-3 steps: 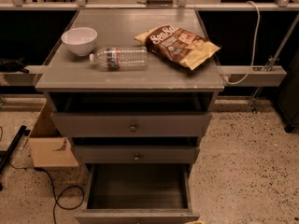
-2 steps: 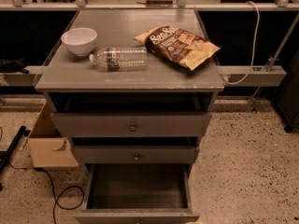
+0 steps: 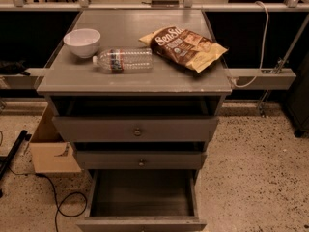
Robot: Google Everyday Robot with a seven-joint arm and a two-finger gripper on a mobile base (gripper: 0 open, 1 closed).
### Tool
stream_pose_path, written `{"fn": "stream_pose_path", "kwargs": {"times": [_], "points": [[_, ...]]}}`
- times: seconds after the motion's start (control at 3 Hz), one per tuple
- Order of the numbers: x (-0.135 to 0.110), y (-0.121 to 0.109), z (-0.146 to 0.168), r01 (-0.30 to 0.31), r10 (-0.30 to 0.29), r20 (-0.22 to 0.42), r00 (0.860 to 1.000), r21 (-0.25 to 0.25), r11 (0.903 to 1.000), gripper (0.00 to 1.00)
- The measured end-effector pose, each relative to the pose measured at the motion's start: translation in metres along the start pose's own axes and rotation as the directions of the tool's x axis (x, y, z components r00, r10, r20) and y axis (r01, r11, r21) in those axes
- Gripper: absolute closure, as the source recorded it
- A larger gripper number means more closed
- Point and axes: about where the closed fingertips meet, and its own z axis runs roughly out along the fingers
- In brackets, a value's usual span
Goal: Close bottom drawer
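**Camera view, one entry**

- Grey wooden cabinet [image 3: 72,76], centre of frame, three drawers stacked.
- Bottom drawer [image 3: 142,197]: lowest of the three, at the lower centre. It is pulled far out, its bare interior is exposed, and its front panel is cut by the bottom edge of the frame. Knob not visible.
- Middle drawer [image 3: 140,159] and top drawer [image 3: 136,128]: each stands slightly proud of the carcass and has a small round knob.
- On the cabinet top: white round bowl [image 3: 82,41] at upper left, clear plastic bottle [image 3: 123,60] lying on its side beside it, brown snack bag [image 3: 186,46] at upper right.
- Floor, left: open cardboard box [image 3: 50,151], black cable [image 3: 58,202].
- Gripper: outside the frame. Its position cannot be told, but it is shut.

**Handling note (judgement):** Meet the low front panel near its middle and push straight towards the cabinet. An off-centre push may rack the drawer on its runners. Stay below the middle drawer's projecting front.
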Motion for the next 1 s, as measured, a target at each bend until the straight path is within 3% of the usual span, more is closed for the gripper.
{"fn": "stream_pose_path", "kwargs": {"times": [0.33,0.67,1.0], "points": [[0.005,0.015,0.008,-0.023,0.022,-0.023,0.999,-0.05,0.9985,1.0],[0.025,0.024,0.037,-0.132,0.121,-0.092,0.988,-0.123,0.9836,1.0],[0.021,0.032,0.052,-0.125,0.106,-0.119,0.987,-0.164,0.9786,1.0]]}}
